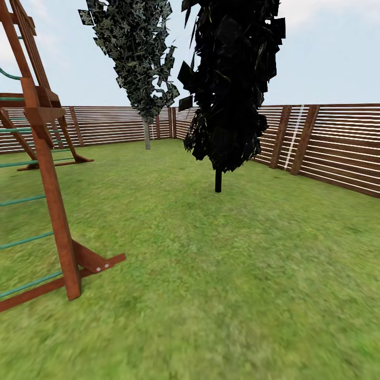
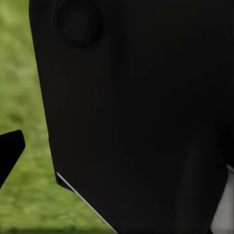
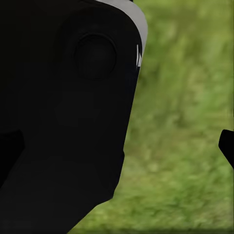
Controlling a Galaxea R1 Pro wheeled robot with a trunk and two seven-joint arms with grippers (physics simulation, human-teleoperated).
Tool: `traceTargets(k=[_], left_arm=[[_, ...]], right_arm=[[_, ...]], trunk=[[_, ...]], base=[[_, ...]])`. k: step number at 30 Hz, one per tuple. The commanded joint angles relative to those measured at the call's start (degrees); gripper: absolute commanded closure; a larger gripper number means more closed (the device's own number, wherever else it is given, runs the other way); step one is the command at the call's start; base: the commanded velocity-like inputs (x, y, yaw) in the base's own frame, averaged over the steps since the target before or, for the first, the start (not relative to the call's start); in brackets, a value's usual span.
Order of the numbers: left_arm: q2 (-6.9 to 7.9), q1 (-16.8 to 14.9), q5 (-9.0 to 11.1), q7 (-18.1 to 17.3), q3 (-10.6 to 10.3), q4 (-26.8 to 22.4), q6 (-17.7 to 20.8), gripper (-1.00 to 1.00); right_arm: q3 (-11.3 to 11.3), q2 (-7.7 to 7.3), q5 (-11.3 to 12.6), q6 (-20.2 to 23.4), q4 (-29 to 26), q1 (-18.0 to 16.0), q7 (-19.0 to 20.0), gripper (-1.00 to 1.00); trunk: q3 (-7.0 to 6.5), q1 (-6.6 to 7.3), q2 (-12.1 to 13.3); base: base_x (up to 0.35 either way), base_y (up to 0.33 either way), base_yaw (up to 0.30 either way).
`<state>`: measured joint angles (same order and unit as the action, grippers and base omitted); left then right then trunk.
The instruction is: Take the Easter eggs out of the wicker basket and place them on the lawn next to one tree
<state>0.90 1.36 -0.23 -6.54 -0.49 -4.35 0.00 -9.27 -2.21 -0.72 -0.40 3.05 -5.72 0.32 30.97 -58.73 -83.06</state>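
Observation:
The lawn [image 1: 221,274] of the garden stretches ahead as mottled green grass up to a brown slat fence [image 1: 338,142]. The Easter eggs and the wicker basket are out of view. In the left wrist view, one dark fingertip [image 2: 10,148] of my left gripper [image 2: 117,151] shows at the frame's edge, over grass and beside my black body. My right gripper [image 3: 119,146] has its fingertips [image 3: 227,145] far apart at both edges of the right wrist view, with nothing between them.
A wooden climbing frame [image 1: 53,190] with teal rungs stands close on the left, its foot brace [image 1: 97,261] jutting onto the grass. A near-black conifer [image 1: 232,84] rises mid-lawn ahead, and a grey-green one [image 1: 140,53] stands by the far fence corner.

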Motion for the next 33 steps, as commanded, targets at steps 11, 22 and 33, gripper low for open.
traceTargets(k=[11, 22, 33], left_arm=[[0.04, 0.0, 0.0, -0.2, 0.0, -0.1, 0.0, -1.00], [0.05, 0.0, 0.0, -0.2, 0.0, -0.1, 0.0, -1.00], [0.05, 0.0, 0.0, -0.2, 0.0, -0.1, 0.0, -1.00]], right_arm=[[-0.3, 0.02, -0.1, 0.0, 0.1, -0.1, 0.0, -1.00], [-0.3, 0.02, -0.1, 0.0, 0.1, -0.1, 0.0, -1.00], [-0.3, 0.02, -0.1, 0.0, 0.1, -0.1, 0.0, -1.00]], trunk=[[0.04, 0.00, 0.0], [0.04, 0.00, 0.0], [0.04, 0.00, 0.0]], base=[[0.000, 0.000, 0.000], [0.000, 0.000, 0.000], [0.000, 0.000, 0.000]])
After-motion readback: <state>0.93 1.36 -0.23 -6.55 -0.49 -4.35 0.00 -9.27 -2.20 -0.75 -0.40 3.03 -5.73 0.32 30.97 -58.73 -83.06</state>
